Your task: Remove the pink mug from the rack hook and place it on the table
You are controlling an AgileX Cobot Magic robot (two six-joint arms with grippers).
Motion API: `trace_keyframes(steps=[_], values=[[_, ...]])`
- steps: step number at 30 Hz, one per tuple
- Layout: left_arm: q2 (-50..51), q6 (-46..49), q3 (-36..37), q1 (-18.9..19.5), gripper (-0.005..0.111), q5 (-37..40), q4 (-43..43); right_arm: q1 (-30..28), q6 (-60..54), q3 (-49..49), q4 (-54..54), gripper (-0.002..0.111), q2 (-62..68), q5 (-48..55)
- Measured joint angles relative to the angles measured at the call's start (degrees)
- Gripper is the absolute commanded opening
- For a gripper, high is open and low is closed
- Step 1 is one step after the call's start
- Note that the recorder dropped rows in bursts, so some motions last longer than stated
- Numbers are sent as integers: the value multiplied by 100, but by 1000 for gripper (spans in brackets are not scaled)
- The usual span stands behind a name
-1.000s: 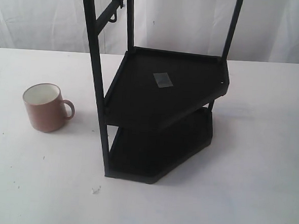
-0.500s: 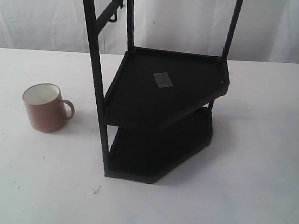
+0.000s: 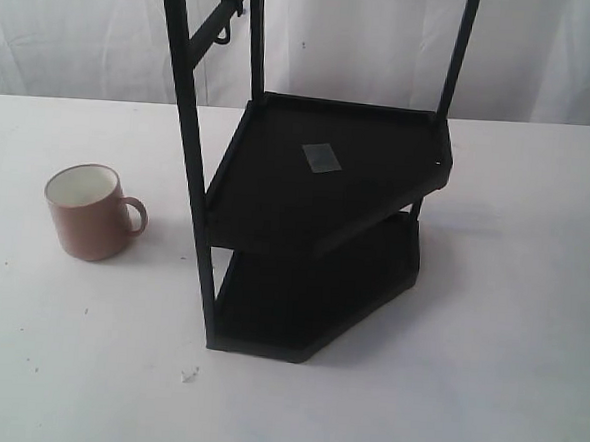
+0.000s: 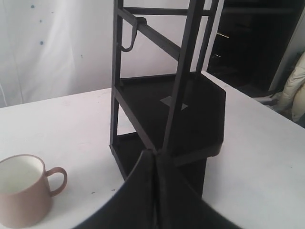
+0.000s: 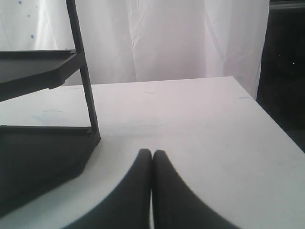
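Observation:
The pink mug [image 3: 90, 213] stands upright on the white table [image 3: 501, 294], left of the black rack [image 3: 317, 192], its handle turned toward the rack. It also shows in the left wrist view as the pink mug [image 4: 23, 191]. The rack hook [image 3: 223, 31] hangs bare from the slanted bar; the same rack hook [image 4: 128, 40] appears in the left wrist view. My left gripper [image 4: 155, 155] is shut and holds nothing, well away from the mug. My right gripper [image 5: 152, 153] is shut and empty over the table [image 5: 190, 109]. Neither arm appears in the exterior view.
The two-shelf rack fills the middle of the table, with a grey square patch [image 3: 322, 158] on its upper shelf. A small white scrap [image 3: 188, 376] lies near the front. White curtains hang behind. The table's right edge [image 5: 267, 119] borders a dark area.

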Motion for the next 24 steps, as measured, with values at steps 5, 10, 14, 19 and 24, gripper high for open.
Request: trace_keyframes(steps=[5,10,14,19,24], values=[[-130,-13,73,0,0,-67,100,0,0,0,0,0,0,0],[-670,-1156,76,0,0,-321,1258,0,0,0,0,0,0,0],[-884,-2383,76,0,0,-332,2538,0,0,0,0,0,0,0],[-905,-3476,76,0,0,-321,3678,0,0,0,0,0,0,0],[-905,-4051,76,0,0,-332,4340,0,0,0,0,0,0,0]])
